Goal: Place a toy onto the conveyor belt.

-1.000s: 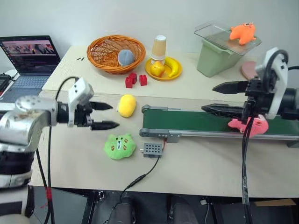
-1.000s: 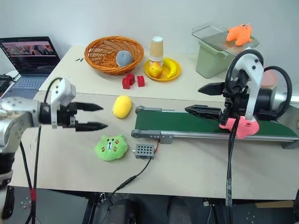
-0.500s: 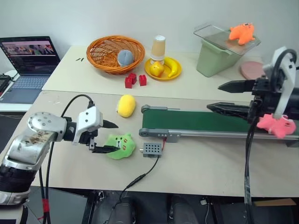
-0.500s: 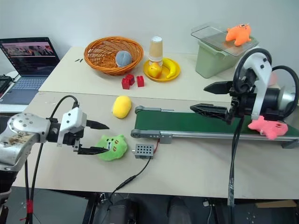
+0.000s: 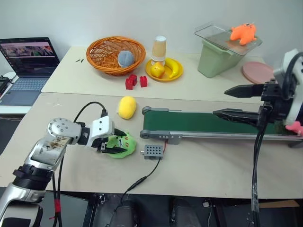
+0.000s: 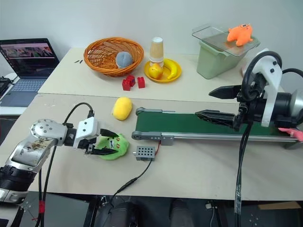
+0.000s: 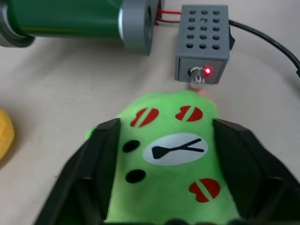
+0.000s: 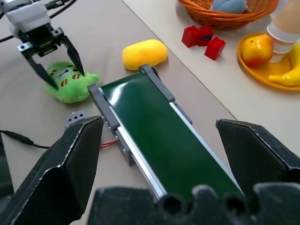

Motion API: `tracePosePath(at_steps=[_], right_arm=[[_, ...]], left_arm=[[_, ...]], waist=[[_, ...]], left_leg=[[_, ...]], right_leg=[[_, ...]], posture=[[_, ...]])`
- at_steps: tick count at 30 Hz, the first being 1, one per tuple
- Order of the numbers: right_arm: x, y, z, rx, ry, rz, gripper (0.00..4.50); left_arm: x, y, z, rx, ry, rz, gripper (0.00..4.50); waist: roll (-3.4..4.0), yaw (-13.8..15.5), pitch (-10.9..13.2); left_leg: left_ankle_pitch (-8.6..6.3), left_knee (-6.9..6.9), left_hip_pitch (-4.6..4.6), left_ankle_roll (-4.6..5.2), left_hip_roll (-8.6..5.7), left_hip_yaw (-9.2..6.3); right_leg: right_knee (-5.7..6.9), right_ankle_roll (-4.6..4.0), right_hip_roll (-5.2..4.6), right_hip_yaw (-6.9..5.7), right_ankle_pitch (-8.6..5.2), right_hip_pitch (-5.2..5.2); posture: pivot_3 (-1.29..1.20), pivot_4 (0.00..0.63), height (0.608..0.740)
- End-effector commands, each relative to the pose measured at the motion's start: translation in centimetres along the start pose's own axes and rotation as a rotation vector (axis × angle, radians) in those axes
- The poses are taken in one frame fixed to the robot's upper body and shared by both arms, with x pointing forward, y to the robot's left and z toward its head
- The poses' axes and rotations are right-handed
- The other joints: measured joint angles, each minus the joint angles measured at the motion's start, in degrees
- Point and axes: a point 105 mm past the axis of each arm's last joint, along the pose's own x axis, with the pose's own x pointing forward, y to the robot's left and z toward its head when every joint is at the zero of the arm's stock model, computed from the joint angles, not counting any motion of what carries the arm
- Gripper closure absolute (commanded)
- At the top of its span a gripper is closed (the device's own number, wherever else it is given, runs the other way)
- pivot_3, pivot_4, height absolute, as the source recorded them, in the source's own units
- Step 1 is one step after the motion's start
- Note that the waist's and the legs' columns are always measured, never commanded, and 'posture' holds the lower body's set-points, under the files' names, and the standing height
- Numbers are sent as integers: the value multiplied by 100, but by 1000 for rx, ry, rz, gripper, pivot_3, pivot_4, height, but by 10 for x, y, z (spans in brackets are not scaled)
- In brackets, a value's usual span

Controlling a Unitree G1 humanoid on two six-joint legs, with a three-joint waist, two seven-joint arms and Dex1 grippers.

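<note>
A green plush toy (image 5: 127,142) with a face lies on the table, just left of the conveyor belt's (image 5: 199,124) rounded end. My left gripper (image 5: 115,143) is low over the table and closing on it, one black finger (image 7: 105,140) at each side. The dark green conveyor belt runs to the right between grey rails. Above its right part hangs my right gripper (image 5: 221,101), open with nothing between its fingers. A pink toy (image 5: 294,126) sits at the belt's far right end.
A yellow plush (image 5: 127,107) lies beside the belt's left end, and a grey control box (image 5: 153,151) with a cable sits in front of it. At the back stand an orange basket (image 5: 94,59), red bricks (image 5: 135,81), a yellow fruit plate (image 5: 176,74), a green bin (image 5: 213,61) and a laptop (image 5: 28,61).
My left gripper dropped from above the table to the green toy and began closing its fingers on it. The pink toy rode along the belt to the far right end.
</note>
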Motion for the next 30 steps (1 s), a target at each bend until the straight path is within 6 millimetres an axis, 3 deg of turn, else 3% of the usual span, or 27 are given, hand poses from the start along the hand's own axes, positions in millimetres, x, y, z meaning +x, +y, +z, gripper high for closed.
tracePosePath(at_steps=[1, 5, 6, 11, 15, 19, 23, 26, 30], right_arm=[[-7, 9, 10, -17, -11, 25, 0], [-5, 14, 10, -7, -11, 52, 0], [-4, 14, 9, -7, -10, 52, 0], [-1, 14, 9, -8, -16, 52, 0], [-1, 16, 6, -3, -15, 55, 0], [-4, 15, 2, 3, -15, 54, 0], [-5, 13, 1, 6, -22, 49, 0], [-7, 12, 2, 8, -32, 36, 0], [-8, 12, 4, 7, -39, 23, 0]], left_arm=[[-2, 0, 0, 29, 7, -7, 2894], [-2, 0, -2, 26, 12, -7, 4325], [-2, 0, -3, 27, 15, -7, 4444], [-8, 7, -2, 19, 25, 36, 4444], [-25, 18, 16, -2, 4, 56, 4444], [-44, 41, 61, -2, -74, 81, 4444], [-48, 62, 101, 23, -141, 108, 4444], [-34, 83, 136, 85, -160, 144, 4444], [-10, 86, 170, 101, -220, 68, 4444]], waist=[[0, 0, 0], [0, 1, 0], [0, 1, 0], [0, 1, 0], [0, 0, 0], [-1, 39, 0], [0, 35, 0], [-4, 58, 2], [-4, 59, 2]], left_leg=[[0, 0, 2, 1, 1, -3], [-1, 0, 1, 2, 1, -10], [-2, 0, 1, 3, 1, -11], [-1, 0, 2, 2, 1, -10], [-1, 0, 2, 2, 2, -10], [-1, 1, -5, 2, 0, -9], [3, 3, -7, -4, -8, -4], [16, 5, -7, -27, -10, 1], [18, 8, -15, -28, -18, -2]], right_leg=[[0, 0, 0, 0, 0, 0], [0, 0, 0, 1, 0, 0], [0, 0, 0, 1, 0, 0], [0, 0, 0, 1, 0, 0], [1, 0, 0, 1, 0, -1], [2, 0, 0, -2, 0, -1], [3, 7, 0, -4, 3, 12], [3, 10, 0, -3, 3, 15], [2, 12, 1, 1, 4, 16]], posture=[[0, 150, 739], [0, 150, 739], [0, 150, 739], [0, 150, 739], [0, 150, 739], [0, 150, 739], [0, 150, 739], [0, 150, 739], [0, 150, 739]])
